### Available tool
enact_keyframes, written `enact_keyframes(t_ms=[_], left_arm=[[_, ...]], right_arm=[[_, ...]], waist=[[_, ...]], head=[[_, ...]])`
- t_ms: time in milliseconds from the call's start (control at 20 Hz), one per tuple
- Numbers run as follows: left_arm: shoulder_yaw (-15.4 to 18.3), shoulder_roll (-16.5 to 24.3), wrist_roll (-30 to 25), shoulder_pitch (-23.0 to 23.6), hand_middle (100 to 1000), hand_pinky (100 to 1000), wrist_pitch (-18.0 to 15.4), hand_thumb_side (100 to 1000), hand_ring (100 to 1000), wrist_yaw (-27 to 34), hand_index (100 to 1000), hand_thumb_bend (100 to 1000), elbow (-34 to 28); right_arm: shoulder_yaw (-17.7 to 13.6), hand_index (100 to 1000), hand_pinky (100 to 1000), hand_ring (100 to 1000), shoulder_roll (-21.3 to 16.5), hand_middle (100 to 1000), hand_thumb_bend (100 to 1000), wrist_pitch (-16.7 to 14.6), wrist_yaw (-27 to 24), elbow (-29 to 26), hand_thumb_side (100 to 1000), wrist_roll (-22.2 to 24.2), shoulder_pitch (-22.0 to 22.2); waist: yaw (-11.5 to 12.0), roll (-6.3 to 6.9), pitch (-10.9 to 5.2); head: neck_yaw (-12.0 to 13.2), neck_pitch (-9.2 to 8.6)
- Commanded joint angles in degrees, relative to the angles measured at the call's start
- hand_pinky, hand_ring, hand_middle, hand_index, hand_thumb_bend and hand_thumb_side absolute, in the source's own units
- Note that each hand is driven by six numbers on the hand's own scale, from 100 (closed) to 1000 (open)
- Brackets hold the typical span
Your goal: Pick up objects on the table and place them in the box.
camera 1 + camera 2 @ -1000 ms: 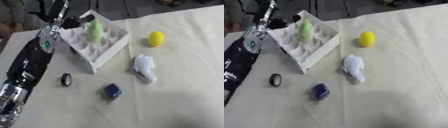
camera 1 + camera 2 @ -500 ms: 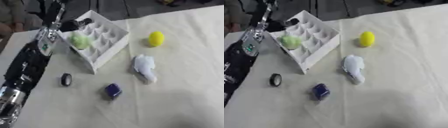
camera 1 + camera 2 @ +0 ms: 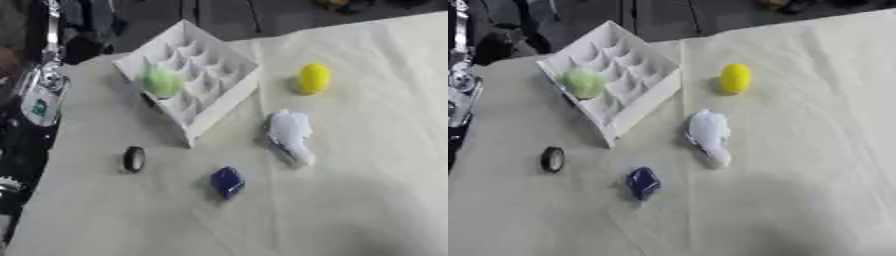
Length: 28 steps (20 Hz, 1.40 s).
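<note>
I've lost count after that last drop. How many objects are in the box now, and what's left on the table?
Done: one pale green object lies in the white compartment box. In hand: nothing visible; the left arm shows at the left edge, only the left hand in view. Left on the cloth: the yellow object, the white object, the dark blue object and the small black ring.

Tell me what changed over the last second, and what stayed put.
The pale green object went from standing tall in the white compartmented box, up by the left robot hand, to lying low in a compartment at the box's left side, let go. The left arm drew back to the left edge; its hand still shows. The yellow ball, white object, blue object and black ring stayed.
</note>
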Motion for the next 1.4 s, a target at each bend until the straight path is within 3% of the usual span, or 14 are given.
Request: enact_keyframes(t_ms=[50,250,500,850,1400], left_arm=[[-0.52,1.43,-1.7,2.38,828,806,-0.59,706,810,2.67,855,716,-5.27],[-1.88,-2.01,-5.03,7.84,806,799,0.75,721,795,1.41,847,693,-7.71],[0.49,-5.78,-9.34,14.86,800,795,1.85,727,791,-0.98,843,682,-12.2],[3.28,-12.3,-15.52,24.26,756,759,5.0,681,758,1.63,817,685,-21.34],[5.16,-18.37,-25.19,27.1,745,740,12.35,682,743,4.69,809,655,-31.26]], right_arm=[[-0.74,771,533,573,-0.64,655,165,-0.05,0.41,-1.39,798,-0.45,-0.72],[-1.0,771,534,573,-0.53,656,164,0.03,0.58,-1.39,798,-0.81,-1.06],[-0.98,771,534,573,-0.49,656,163,0.18,0.7,-1.39,799,-0.89,-0.94],[-0.82,771,534,572,-0.31,656,162,0.37,0.62,-1.39,797,-0.73,-0.92],[-0.93,771,534,570,-0.11,656,159,0.4,0.81,-1.39,798,-0.72,-0.75]], waist=[[0.29,0.05,-0.46],[0.46,0.2,-0.07],[0.55,0.23,-0.25],[0.43,0.17,-0.46],[0.59,-0.04,-0.26]], head=[[-0.74,-0.64],[-1.38,-0.97],[-1.57,-0.82],[-1.8,-0.8],[-2.13,-0.71]])
